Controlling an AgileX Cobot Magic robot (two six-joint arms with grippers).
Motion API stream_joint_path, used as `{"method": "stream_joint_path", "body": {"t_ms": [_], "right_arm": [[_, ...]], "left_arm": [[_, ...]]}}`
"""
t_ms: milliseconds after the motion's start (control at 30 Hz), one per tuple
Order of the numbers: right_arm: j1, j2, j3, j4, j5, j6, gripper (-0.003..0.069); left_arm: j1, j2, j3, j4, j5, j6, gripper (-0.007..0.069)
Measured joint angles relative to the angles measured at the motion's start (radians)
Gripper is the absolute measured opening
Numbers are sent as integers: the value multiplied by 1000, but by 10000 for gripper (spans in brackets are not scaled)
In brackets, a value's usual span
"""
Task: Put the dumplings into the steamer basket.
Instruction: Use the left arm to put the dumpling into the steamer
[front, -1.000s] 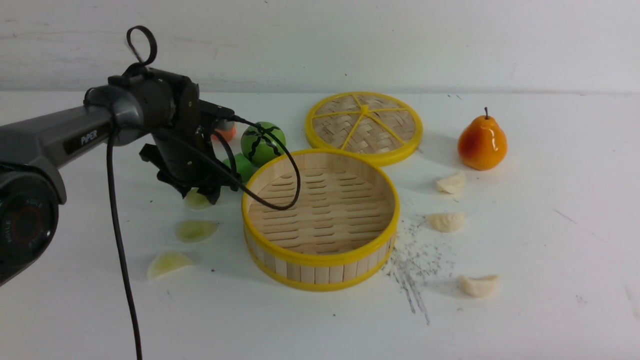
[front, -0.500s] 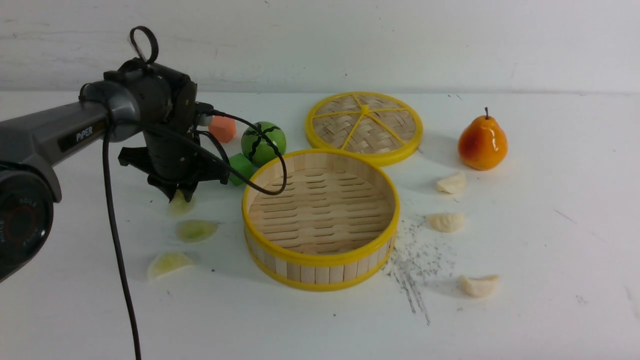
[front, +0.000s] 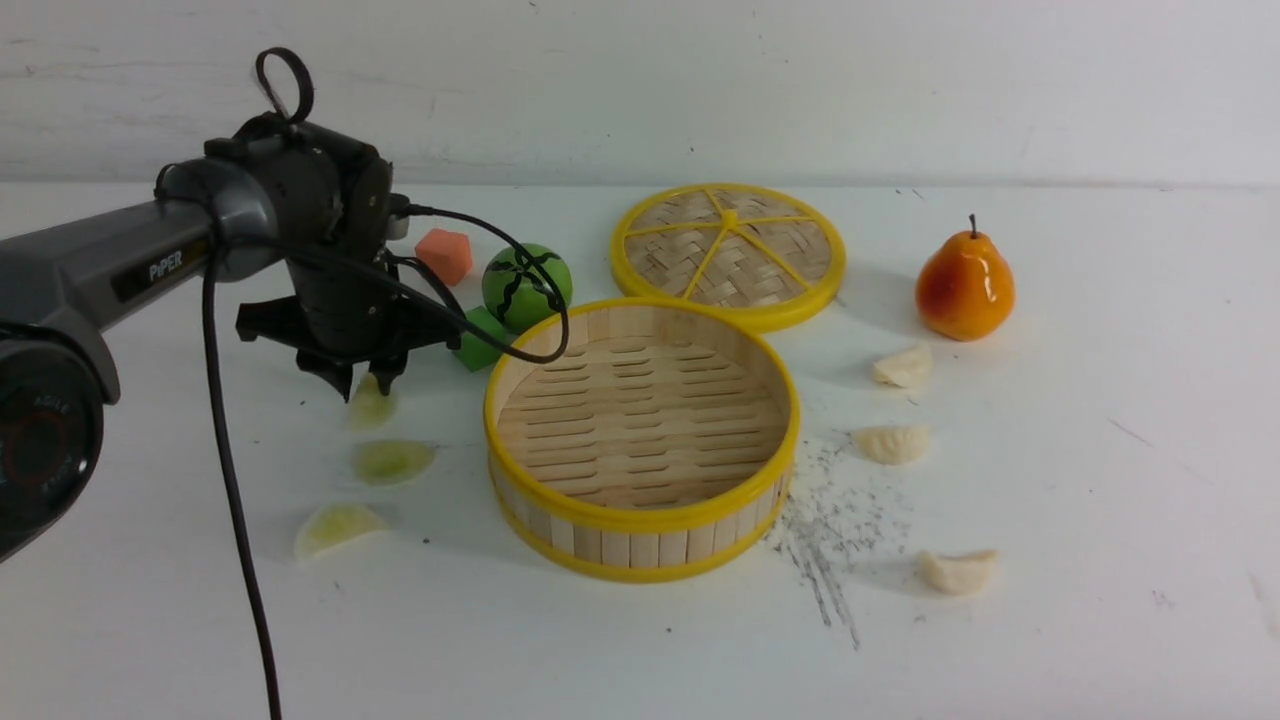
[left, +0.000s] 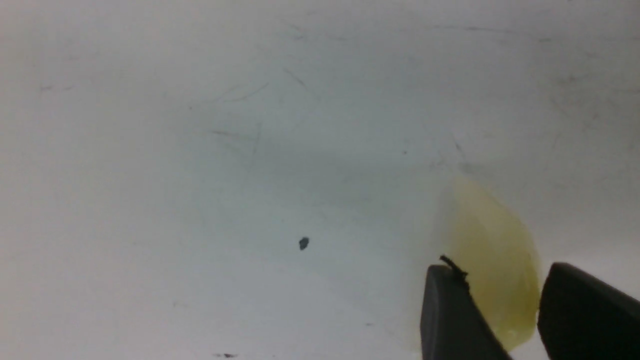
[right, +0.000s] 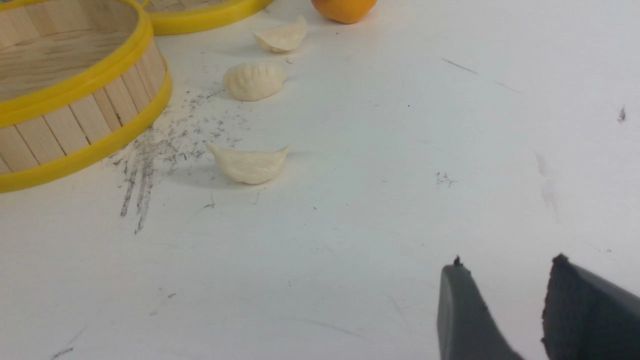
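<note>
Since the wrist cams are my only close look, here's what I've got. The left gripper (front: 366, 382) points down at the table (front: 1100, 480), left of the steamer basket (front: 640, 525), with its fingers on either side of the far green dumpling (left: 492, 250). That one fills the gap between them, but I honestly can't tell whether they're squeezing it or just bracketing it, or whether it's off the table at all.

A second green dumpling (front: 392, 460) lies a bit nearer me and a third green dumpling (front: 335, 528) nearer again. Both are flat on the table and apart from each other.

The right gripper (right: 505, 262) only shows up in its own wrist cam. Its fingers are apart with nothing between them, over bare table.

The white ones sit in a loose row right of the basket. The near white dumpling (front: 958, 572) is by the grey scuff marks, the middle white dumpling (front: 892, 443) is farther back, and the far white dumpling (front: 903, 365) is near the pear (front: 965, 285). So all six dumplings are outside the basket.

The woven lid (front: 728, 250) lies flat just behind the basket. A striped green ball (front: 527, 285), an orange block (front: 445, 255) and a green block (front: 478, 342) are bunched between the left arm and the basket.
</note>
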Motion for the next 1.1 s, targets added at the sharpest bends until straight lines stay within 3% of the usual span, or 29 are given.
{"method": "stream_joint_path", "body": {"t_ms": [67, 167, 400, 733, 867, 1100], "right_arm": [[0, 0, 0, 0, 0, 0, 239], [0, 0, 0, 0, 0, 0, 239], [0, 0, 0, 0, 0, 0, 239], [0, 0, 0, 0, 0, 0, 239], [0, 0, 0, 0, 0, 0, 239], [0, 0, 0, 0, 0, 0, 239]], "left_arm": [[0, 0, 0, 9, 0, -11, 322], [0, 6, 0, 14, -1, -24, 330], [0, 32, 0, 7, -6, -33, 225], [0, -14, -13, -33, 12, 4, 226], [0, -79, -74, -109, 16, 34, 226], [-27, -148, -153, -412, 62, 183, 226]]}}
